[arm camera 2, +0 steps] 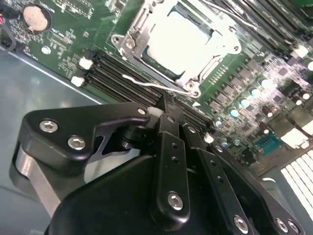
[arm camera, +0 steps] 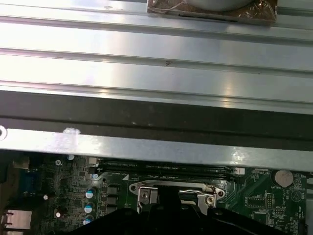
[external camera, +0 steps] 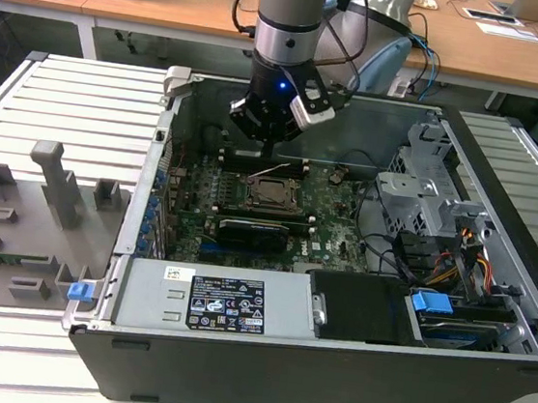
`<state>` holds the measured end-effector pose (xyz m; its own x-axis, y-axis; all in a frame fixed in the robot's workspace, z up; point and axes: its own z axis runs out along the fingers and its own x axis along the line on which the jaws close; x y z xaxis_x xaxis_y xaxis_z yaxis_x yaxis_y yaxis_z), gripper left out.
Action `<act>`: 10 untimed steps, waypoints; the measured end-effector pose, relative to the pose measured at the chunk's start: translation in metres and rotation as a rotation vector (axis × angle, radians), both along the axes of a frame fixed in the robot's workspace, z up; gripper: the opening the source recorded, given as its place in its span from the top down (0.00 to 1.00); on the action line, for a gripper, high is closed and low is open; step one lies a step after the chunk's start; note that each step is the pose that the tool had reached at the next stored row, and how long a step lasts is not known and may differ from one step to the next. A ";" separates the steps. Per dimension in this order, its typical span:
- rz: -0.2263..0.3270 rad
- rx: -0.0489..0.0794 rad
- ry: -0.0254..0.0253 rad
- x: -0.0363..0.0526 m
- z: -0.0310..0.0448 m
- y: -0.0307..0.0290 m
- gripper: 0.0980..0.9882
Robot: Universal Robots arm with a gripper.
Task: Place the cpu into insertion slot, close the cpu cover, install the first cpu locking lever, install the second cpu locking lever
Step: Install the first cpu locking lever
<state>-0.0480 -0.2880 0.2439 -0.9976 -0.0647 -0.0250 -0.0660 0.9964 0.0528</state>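
The arm comes down from the upper middle of the exterior view into the open computer case (external camera: pixel 157 160), which lies on a slatted metal worktop (external camera: pixel 67 101). The gripper (external camera: pixel 272 153) hangs inside the case close to its far wall and just above the board. The far wall's rim (arm camera: pixel 156 147) leaves little room behind the gripper.

In the second wrist view the jaws of the gripper (arm camera 2: pixel 171 105) look drawn together at the tips, with nothing visibly held between them. Just ahead of the tips runs a thin wire locking lever (arm camera 2: pixel 146 83), along the near edge of the insertion slot (arm camera 2: pixel 157 62). Whether the tips touch the wire cannot be told.

The cpu (arm camera 2: pixel 183 41) sits in the slot with its pale top showing through the cut-out. The cpu cover (arm camera 2: pixel 138 36) lies flat over it.

Long black memory slots (arm camera 2: pixel 112 73) run under the gripper, beside the slot. A coin battery (arm camera 2: pixel 36 17) sits well apart from them.

Toward the exterior view's lower edge a black card (external camera: pixel 261 230) stands across the board, with the power supply (external camera: pixel 219 298) in front of it. A drive cage (external camera: pixel 427 181) and loose cables (external camera: pixel 466 263) crowd the exterior view's right. A grey fixture (external camera: pixel 35 204) lies outside the case on the exterior view's left.
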 end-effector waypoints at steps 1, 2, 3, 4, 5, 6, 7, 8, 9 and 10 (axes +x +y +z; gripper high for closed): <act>0.000 0.000 0.0000 0.0011 -0.0022 0.0000 0.99; 0.000 0.000 0.0001 0.0016 -0.0039 0.0001 0.99; 0.000 0.000 0.0000 0.0026 -0.0072 0.0002 0.99; 0.000 0.000 0.0001 0.0035 -0.0093 0.0004 0.99; 0.000 0.000 0.0000 0.0042 -0.0103 0.0006 0.99; 0.000 0.000 0.0001 0.0050 -0.0117 0.0011 0.99; 0.000 0.000 0.0001 0.0056 -0.0127 0.0015 0.99; 0.000 0.000 0.0002 0.0064 -0.0133 0.0021 0.99; 0.000 0.000 0.0000 0.0075 -0.0141 0.0031 0.99; 0.000 0.000 0.0001 0.0087 -0.0148 0.0044 0.99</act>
<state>-0.0392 -0.2836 0.2291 -0.9976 -0.0651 -0.0249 -0.0664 0.9964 0.0529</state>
